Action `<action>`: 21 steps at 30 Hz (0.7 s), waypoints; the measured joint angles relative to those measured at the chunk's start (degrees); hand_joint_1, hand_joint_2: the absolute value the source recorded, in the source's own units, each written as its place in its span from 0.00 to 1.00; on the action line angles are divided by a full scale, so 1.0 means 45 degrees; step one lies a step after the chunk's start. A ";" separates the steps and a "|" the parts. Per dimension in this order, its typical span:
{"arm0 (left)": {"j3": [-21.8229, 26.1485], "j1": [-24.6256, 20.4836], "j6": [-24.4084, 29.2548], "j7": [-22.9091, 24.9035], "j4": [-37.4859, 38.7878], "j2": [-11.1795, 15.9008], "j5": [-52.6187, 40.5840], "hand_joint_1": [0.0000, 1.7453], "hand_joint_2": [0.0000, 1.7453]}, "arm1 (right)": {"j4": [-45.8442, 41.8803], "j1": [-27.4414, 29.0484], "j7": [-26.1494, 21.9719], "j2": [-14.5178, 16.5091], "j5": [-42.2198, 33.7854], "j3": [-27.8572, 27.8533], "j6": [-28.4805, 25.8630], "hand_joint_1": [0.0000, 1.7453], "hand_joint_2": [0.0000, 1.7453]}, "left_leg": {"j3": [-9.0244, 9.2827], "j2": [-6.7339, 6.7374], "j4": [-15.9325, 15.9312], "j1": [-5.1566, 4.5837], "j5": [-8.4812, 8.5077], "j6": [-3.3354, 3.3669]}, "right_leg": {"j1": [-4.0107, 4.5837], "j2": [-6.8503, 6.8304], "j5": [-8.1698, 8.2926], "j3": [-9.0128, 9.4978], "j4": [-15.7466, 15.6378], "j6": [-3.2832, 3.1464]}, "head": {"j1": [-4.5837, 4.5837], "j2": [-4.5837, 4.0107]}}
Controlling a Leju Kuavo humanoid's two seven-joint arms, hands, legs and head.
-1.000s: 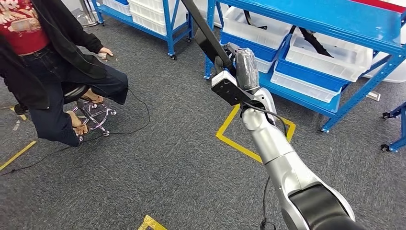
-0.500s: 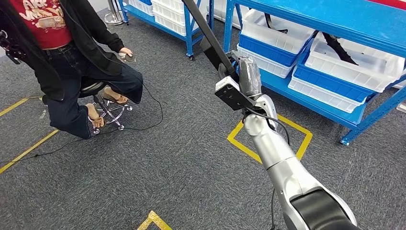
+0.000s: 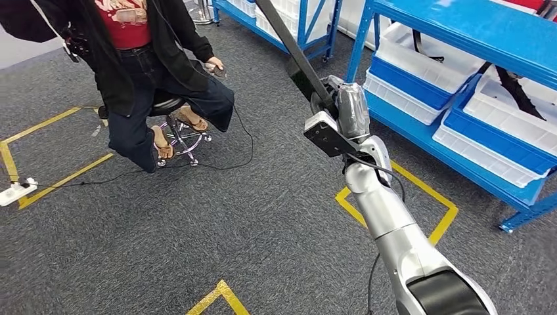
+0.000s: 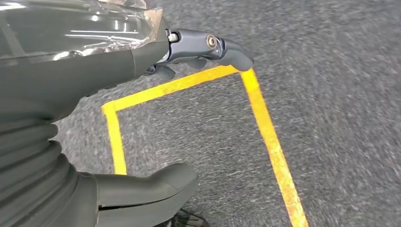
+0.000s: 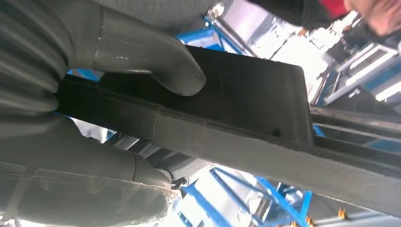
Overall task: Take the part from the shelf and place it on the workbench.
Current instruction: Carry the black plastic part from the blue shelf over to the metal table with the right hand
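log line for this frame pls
phase: carrying | right hand: grips long black part | left hand: holds nothing, over taped floor | shelf: at right | person: seated, ahead-left

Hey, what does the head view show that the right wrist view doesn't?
Head view alone: a seated person on a stool, yellow floor tape, white bins on the blue shelf, and the silver right arm.
Right wrist view alone: the right robot hand's thumb pressed on the part's flat face.
Both: the right robot hand holding the long black part, and blue shelving.
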 joint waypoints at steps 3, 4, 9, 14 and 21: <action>0.0000 0.0000 -0.0010 0.0011 -0.0001 -0.0007 -0.0019 0.00 1.00 | -0.0058 0.0042 0.0033 -0.0038 0.0029 -0.0002 0.0001 1.00 1.00 | -0.0046 -0.0427 0.0107 0.0067 -0.0011 -0.0179 | -0.0205 0.0339 0.0998 0.1157 -0.2441 0.0414 | 0.0001 0.0000; -0.0002 -0.0003 -0.0005 0.0017 -0.0002 0.0000 -0.0049 0.00 1.00 | -0.0092 0.0047 0.0061 -0.0045 0.0060 -0.0005 0.0010 1.00 1.00 | -0.0091 -0.0539 0.0149 0.0072 -0.0015 -0.0274 | -0.0233 0.0471 0.1213 0.1466 -0.3067 0.0437 | -0.0003 0.0000; -0.0001 0.0052 0.0060 0.0083 0.0000 0.0012 -0.0104 0.00 1.00 | -0.0194 0.0126 0.0226 -0.0010 0.0168 -0.0047 0.0212 1.00 1.00 | -0.0336 -0.0553 0.0347 0.0135 -0.0080 -0.0619 | -0.0185 0.0241 0.1401 0.1640 -0.3412 0.0047 | -0.0035 0.0000; 0.0002 0.0057 0.0063 0.0084 0.0004 0.0004 0.0026 0.00 1.00 | 0.0089 0.0090 0.0026 0.0213 -0.0012 -0.0080 0.0528 1.00 1.00 | -0.1907 0.0431 0.3715 0.0137 -0.1636 -0.0712 | 0.0012 -0.0290 0.1387 0.1642 -0.3431 -0.0295 | -0.0092 0.0000; 0.0053 0.0176 0.0209 0.0146 0.0005 0.0033 0.0200 0.00 1.00 | 0.0862 -0.0075 -0.0298 0.0930 -0.0074 -0.0080 0.0488 1.00 1.00 | -0.0176 0.1215 0.0351 -0.0236 -0.0229 -0.0201 | 0.0271 -0.1054 0.1295 0.1669 -0.3449 -0.0323 | -0.0079 0.0000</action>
